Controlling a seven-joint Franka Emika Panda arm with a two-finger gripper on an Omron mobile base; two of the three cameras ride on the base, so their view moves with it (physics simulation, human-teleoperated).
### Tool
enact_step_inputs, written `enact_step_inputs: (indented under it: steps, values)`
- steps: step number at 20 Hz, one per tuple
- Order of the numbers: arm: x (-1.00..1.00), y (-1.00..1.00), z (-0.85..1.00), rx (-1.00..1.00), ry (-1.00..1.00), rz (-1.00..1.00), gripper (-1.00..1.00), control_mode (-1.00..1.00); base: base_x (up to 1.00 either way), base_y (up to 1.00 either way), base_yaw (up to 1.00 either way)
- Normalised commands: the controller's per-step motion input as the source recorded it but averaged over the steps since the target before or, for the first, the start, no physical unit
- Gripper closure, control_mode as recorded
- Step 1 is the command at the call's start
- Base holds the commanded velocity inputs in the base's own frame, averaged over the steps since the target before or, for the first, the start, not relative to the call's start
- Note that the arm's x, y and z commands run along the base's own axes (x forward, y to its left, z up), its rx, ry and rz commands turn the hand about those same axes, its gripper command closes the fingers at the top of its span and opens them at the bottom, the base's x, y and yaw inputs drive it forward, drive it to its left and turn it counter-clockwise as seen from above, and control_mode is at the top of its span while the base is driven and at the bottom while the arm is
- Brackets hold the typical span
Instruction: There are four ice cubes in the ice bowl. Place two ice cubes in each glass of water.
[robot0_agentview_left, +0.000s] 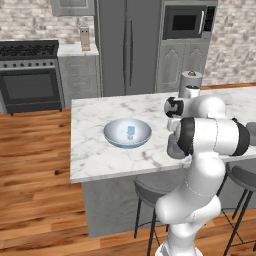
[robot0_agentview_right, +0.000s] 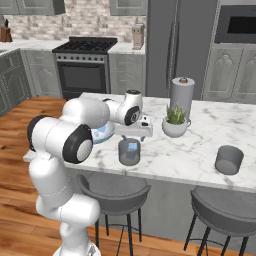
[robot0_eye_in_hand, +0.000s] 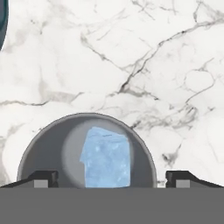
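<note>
A dark-grey glass of water (robot0_agentview_right: 129, 152) stands near the counter's front edge, just right of the ice bowl (robot0_agentview_left: 116, 141). My gripper (robot0_agentview_right: 131, 138) hangs straight above this glass, open, with nothing between its fingertips (robot0_eye_in_hand: 43, 177). Looking down the hand, I see pale-blue ice (robot0_eye_in_hand: 107, 159) lying inside the glass (robot0_eye_in_hand: 43, 153); how many cubes I cannot tell. Ice cubes rest in the middle of the bowl. The other glass of water (robot0_agentview_right: 229, 159) stands far to the right on the counter, apart from the arm.
A small white pot with a green plant (robot0_agentview_right: 175, 122) and a tall paper-towel roll (robot0_agentview_right: 182, 95) stand behind the near glass. Dark stools (robot0_agentview_right: 114, 192) sit under the counter's front edge. The marble counter (robot0_agentview_right: 195, 150) stretches between the two glasses.
</note>
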Motion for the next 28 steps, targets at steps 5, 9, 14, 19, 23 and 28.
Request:
enact_step_inputs:
  steps: [5, 9, 14, 19, 23, 28]
  values:
    - [-0.42, 0.62, 0.41, 0.03, 0.01, 0.00, -1.00, -1.00, 0.00, 0.00, 0.00]
    - [-0.21, 1.00, 0.05, 0.00, 0.00, 0.00, -1.00, -1.00, 0.00, 0.00, 0.00]
    - [-0.22, 1.00, 0.02, -0.01, 0.03, 0.06, -1.00, -1.00, 0.00, 0.00, 0.00]
    - [0.00, 0.94, 0.14, 0.00, 0.11, 0.01, -1.00, -1.00, 0.00, 0.00, 0.00]
    - [0.00, 0.86, 0.28, 0.00, 0.17, 0.00, -1.00, -1.00, 0.00, 0.00, 0.00]
    - [0.00, 0.62, 0.18, -0.01, 0.13, 0.06, -1.00, -1.00, 0.00, 0.00, 0.00]
